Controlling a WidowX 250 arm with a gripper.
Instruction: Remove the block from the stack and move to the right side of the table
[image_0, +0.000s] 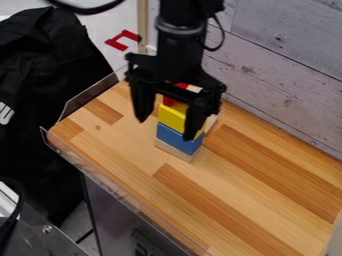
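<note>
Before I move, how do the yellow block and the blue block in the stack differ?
The yellow block sits higher; the blue block is directly beneath it. The yellow block has red showing above it, while the blue one has the yellow on top and rests on a pale wooden block. Both belong to one stack and are partly covered by the gripper.

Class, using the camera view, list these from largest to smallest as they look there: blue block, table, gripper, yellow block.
1. Table
2. Gripper
3. Blue block and yellow block: too alike to rank, as the gripper partly covers both.
</note>
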